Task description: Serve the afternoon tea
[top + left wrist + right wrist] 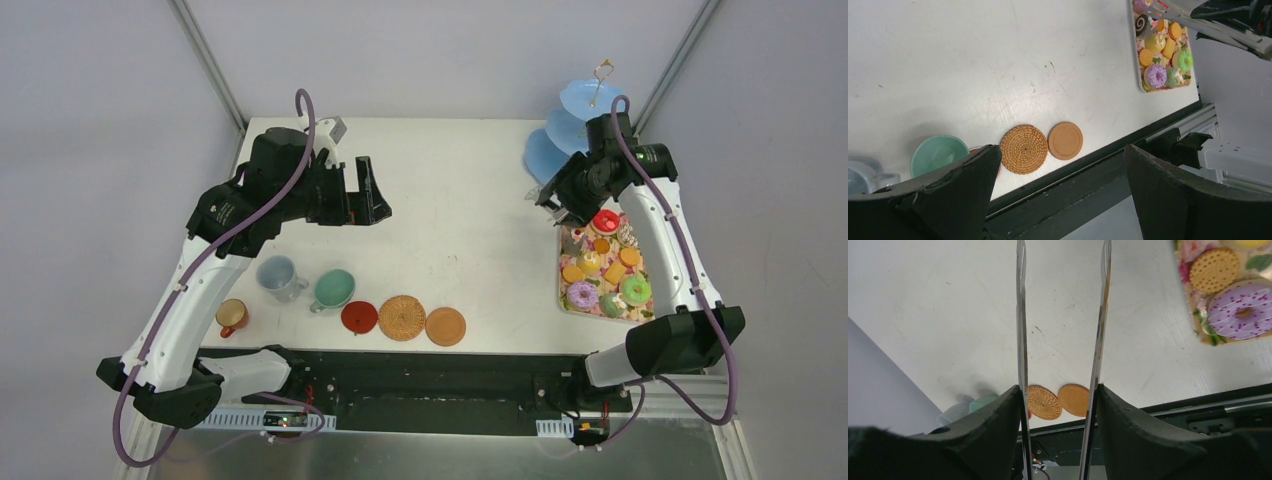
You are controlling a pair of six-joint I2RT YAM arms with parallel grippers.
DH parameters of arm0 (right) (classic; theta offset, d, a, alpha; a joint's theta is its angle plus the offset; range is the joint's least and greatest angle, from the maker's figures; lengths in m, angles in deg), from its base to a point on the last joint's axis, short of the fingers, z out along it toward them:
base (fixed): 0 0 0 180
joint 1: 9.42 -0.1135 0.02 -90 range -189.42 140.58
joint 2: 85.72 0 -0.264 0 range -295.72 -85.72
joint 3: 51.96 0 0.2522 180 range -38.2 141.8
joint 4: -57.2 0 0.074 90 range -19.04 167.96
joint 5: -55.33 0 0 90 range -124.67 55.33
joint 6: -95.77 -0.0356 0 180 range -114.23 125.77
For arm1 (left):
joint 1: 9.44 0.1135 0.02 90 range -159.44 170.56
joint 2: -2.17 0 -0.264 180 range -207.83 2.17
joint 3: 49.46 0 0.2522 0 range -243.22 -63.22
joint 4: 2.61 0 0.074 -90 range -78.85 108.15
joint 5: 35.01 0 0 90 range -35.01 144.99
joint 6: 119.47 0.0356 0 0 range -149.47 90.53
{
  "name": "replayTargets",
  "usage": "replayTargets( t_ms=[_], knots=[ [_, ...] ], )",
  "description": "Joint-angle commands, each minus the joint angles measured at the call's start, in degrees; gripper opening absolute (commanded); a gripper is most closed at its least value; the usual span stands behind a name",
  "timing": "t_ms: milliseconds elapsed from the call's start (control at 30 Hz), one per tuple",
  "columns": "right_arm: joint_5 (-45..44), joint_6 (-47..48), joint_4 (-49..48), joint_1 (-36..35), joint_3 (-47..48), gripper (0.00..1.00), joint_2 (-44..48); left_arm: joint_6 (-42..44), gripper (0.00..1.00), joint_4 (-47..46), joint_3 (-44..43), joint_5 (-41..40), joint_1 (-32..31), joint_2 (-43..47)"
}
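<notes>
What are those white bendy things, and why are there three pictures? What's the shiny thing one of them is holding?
Those are two robot arms with pinching grippers. One picture looks down from above; the other two come from a camera on each wrist. On the table: an orange cup, a blue cup, a mint cup, three coasters, a tray of donuts and biscuits, and a blue stand. The right gripper holds metal tongs. The left gripper is open, holding nothing.
</notes>
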Motion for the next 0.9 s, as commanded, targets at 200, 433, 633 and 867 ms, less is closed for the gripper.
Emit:
replayTargets(
  t_ms=[200, 433, 633, 867],
  knots=[
    [-12.25, 10.79, 11.77, 1.95, 8.26, 0.53, -0.95, 4.59, 0.99, 0.54, -0.65, 0.46, -2.12, 1.68],
    [-14.82, 16.42, 11.69, 2.93, 5.74, 0.51, -1.22, 6.06, 0.99, 0.79, -1.20, -1.61, -3.42, 1.57],
    [-14.64, 20.82, 8.32, 3.88, 1.12, 0.49, -0.98, 6.70, 0.99, 1.29, -1.26, -2.52, -3.62, 1.63],
    [-13.43, 23.08, 4.94, 4.80, -3.00, 0.47, -1.33, 7.35, 0.99, 1.70, -1.60, -3.39, -3.73, 1.54]
  ],
)
